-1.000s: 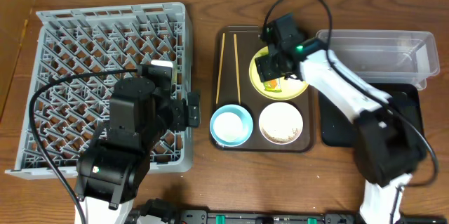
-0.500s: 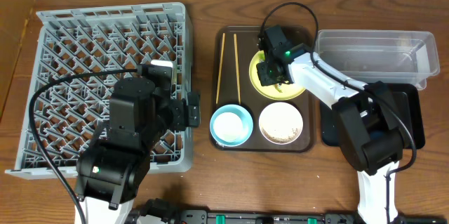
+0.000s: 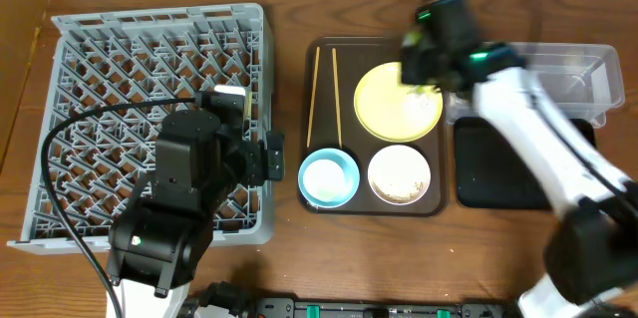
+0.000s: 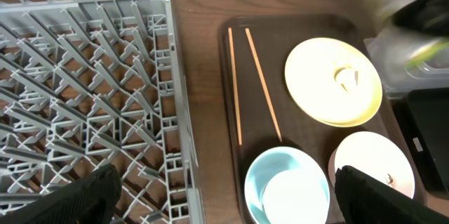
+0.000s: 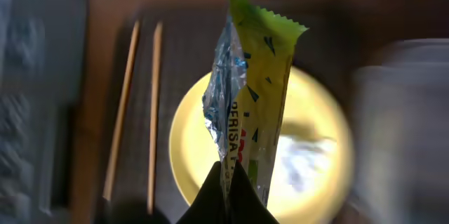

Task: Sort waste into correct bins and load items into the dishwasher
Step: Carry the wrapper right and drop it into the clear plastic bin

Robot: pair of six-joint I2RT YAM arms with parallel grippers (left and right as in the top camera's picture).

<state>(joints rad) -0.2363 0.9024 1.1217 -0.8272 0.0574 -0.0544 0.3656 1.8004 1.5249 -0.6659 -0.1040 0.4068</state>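
1. Dish rack [image 3: 120,59]: grey, grid-walled, fills the left half of the desk from far edge to near edge. No dishes seen in the exposed part.
2. Brown serving tray [image 3: 325,99]: at the desk's centre, just right of the rack.
3. Clear tub [image 3: 573,79]: towards the far right corner, its left end close to the serving tray.
4. Black tray [image 3: 488,168]: directly on the near side of the tub, along the right edge and partly under the right arm.
5. Yellow plate [image 3: 394,109]: far right part of the serving tray. Crumpled paper [image 4: 345,78] lies on it.
6. Blue bowl [image 3: 329,178]: near left corner of the serving tray, with the white cup [image 4: 295,197] sitting inside it.
7. White bowl [image 3: 399,173]: just beside the blue bowl on its right. Beige scraps [image 3: 402,190] lie in it.
8. Chopsticks [image 3: 314,94]: two, lying side by side along the serving tray's left side and pointing to the far edge.
9. Snack wrapper [image 5: 256,97]: pinched at its lower end by the right gripper [image 5: 228,185], fingers closed tight on it. It is held clear above the plate near the tub's left end. This view is motion-blurred.
10. Left gripper [image 3: 271,157]: over the rack's right wall, fingers spread apart, holding nothing.
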